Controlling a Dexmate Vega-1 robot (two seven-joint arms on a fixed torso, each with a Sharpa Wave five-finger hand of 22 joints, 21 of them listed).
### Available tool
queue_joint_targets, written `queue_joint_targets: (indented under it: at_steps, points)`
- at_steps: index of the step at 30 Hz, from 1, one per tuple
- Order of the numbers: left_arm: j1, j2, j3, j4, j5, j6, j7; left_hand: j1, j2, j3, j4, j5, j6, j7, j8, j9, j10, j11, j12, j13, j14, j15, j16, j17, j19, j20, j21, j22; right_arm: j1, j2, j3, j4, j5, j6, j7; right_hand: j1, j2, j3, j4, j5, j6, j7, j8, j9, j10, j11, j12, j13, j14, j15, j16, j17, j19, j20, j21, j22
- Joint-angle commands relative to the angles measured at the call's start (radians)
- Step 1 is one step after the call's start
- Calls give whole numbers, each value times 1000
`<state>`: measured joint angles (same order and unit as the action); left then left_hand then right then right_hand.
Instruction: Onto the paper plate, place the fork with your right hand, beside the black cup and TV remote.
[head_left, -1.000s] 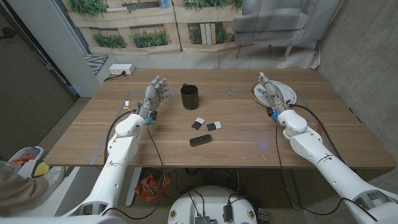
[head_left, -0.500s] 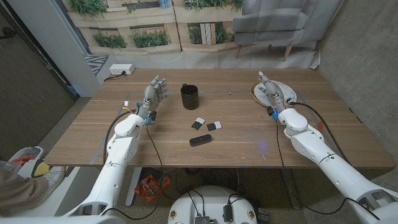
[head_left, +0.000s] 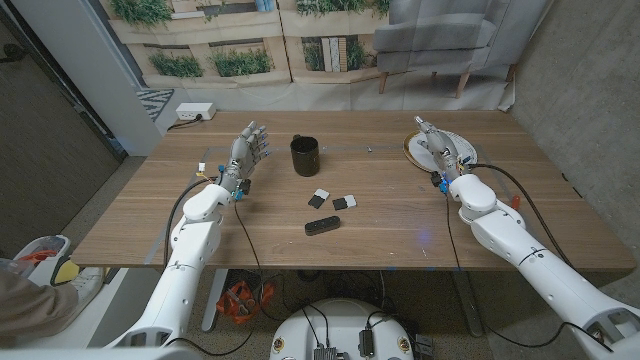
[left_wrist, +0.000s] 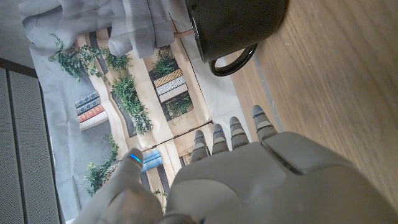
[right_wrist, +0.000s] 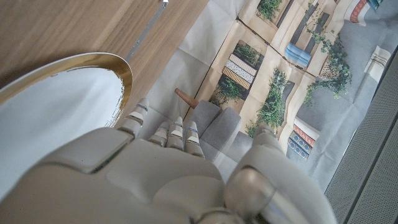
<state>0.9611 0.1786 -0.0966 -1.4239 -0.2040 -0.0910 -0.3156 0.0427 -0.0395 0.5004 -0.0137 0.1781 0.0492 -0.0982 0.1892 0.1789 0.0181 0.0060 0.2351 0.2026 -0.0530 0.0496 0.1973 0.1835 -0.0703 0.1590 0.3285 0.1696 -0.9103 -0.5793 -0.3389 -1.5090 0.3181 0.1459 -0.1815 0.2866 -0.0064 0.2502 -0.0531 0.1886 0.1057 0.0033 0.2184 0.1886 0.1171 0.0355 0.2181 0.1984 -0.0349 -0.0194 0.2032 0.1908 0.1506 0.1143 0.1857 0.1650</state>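
My right hand (head_left: 436, 148) stands at the far right of the worktop (head_left: 380, 225) in the head view, fingers stretched out and apart, holding nothing, and it covers the near left part of the paper plate (head_left: 462, 150). From here I cannot make out the fork; the hand hides part of the plate and what shows of it looks bare white. My left hand (head_left: 247, 153) stands upright at the far left, fingers spread and empty, beside the black cup (head_left: 305, 156). Nearer to me, in the middle, the dark TV remote (head_left: 321, 226) lies on the wood, with two small black-and-white blocks (head_left: 331, 200) between it and the cup.

In the left wrist view I see the palm side of my left hand (left_wrist: 249, 180) with its fingers (left_wrist: 216, 138) straight and slightly parted, nothing in them. The black cup (left_wrist: 233, 25) stands on the wood just beyond the fingertips, its handle turned toward them, not touching.

In the right wrist view my right hand (right_wrist: 155, 174) is likewise open, fingers (right_wrist: 176, 135) extended over the gold rim of the paper plate (right_wrist: 93, 62). The plate's white surface reaches under the hand, and I see no fork on the part that shows.
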Motion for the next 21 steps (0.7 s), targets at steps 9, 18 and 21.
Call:
queue_joint_targets:
  at_steps: [9,18,21]
  points:
    - [24,2,2,-40,22,5,27,2,8,1,-10,2,8,-4,2,2,-3,-1,-6,1,-7,7,-4,4,7,2,-6,5,-25,-56,-9,-78,-41,-38,-64,23,2,5,-19,-3,12,-3,-1,3,-4,-3,-4,3,-2,-5,0,3,7,-1,4,4]
    - [24,0,8,-38,22,6,24,2,8,0,-11,2,8,-5,2,2,-2,0,-6,1,-7,7,-4,4,8,3,-10,5,-45,-86,-5,-131,-53,-63,-90,31,0,7,-27,-3,19,-2,1,3,-2,-2,-4,3,1,3,1,3,9,0,4,4]
    - [19,0,11,-31,26,7,24,2,8,0,-11,2,8,-4,2,2,-2,0,-6,1,-7,7,-4,4,8,3,-11,5,-49,-100,-6,-145,-60,-69,-92,34,0,8,-29,-3,20,-3,0,3,-1,-3,-3,3,1,4,1,3,9,0,4,4]
